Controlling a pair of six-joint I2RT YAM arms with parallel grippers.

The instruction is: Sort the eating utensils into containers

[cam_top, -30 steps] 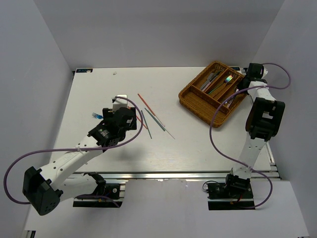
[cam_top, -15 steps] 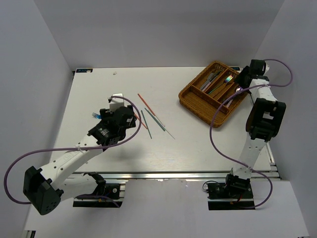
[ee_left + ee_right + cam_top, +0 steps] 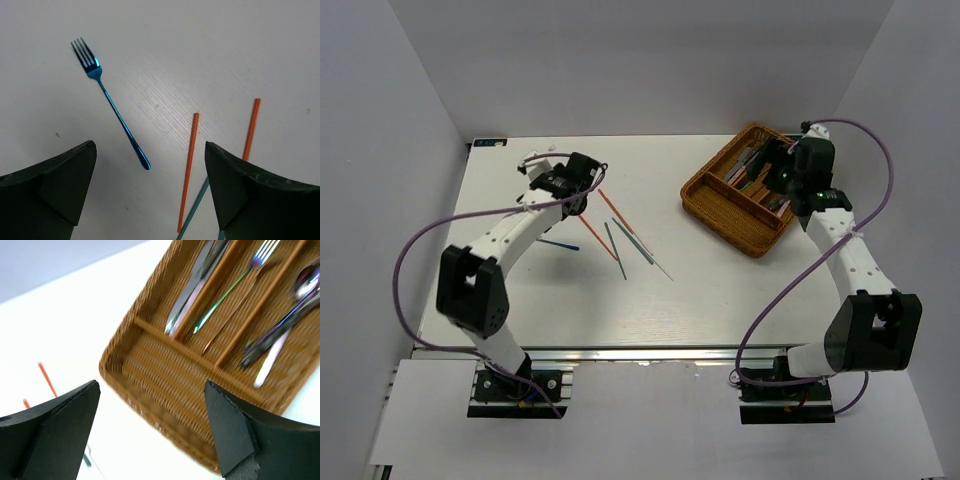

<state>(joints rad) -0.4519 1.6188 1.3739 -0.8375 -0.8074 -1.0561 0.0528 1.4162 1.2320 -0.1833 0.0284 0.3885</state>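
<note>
My left gripper (image 3: 575, 186) hangs open over the table's left half with nothing between its fingers (image 3: 65, 185). Below it lie a blue fork (image 3: 111, 105) (image 3: 560, 243), two orange chopsticks (image 3: 189, 170) (image 3: 251, 129) and a teal chopstick (image 3: 196, 212). More chopsticks (image 3: 640, 243) lie mid-table. My right gripper (image 3: 151, 385) (image 3: 772, 165) is open and empty above the brown wicker tray (image 3: 165, 370) (image 3: 720, 205). In its long compartments lie knives (image 3: 192, 285), an iridescent fork (image 3: 232, 282) and spoons (image 3: 282, 310). The short cross compartment under the gripper holds nothing.
White walls close the table on the left, back and right. The tray sits tilted in the back right corner. Purple cables loop from both arms (image 3: 420, 250) (image 3: 790, 290). The arm bases stand at the near edge.
The left arm swung from the near-left middle up toward the back left, above the fork and chopsticks. The right gripper moved from the tray's far right edge to over the tray and opened.
</note>
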